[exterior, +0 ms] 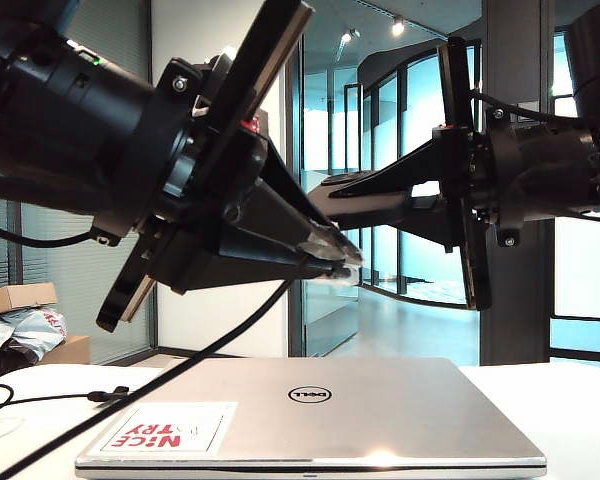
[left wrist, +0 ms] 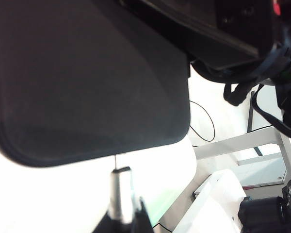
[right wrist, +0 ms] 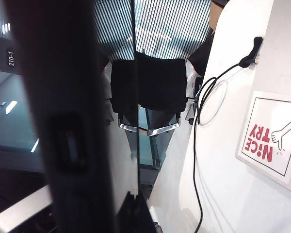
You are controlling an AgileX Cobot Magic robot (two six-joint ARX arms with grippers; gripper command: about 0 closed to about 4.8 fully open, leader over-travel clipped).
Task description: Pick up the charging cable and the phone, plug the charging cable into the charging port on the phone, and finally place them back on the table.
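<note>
In the exterior view the left gripper (exterior: 330, 262) reaches in from nine o'clock, above the silver Dell laptop (exterior: 315, 420), its fingers clamped on the plug end of the charging cable (exterior: 180, 362), whose black cord sags toward seven o'clock down to the white table (exterior: 30, 430). The right gripper (exterior: 325, 195) comes in from three o'clock, its fingers pinched on the phone (exterior: 375, 200), held level and edge-on just above the plug. In the left wrist view the silver plug (left wrist: 120, 194) stands just short of the phone's dark edge (left wrist: 87, 97), not yet inserted.
</note>
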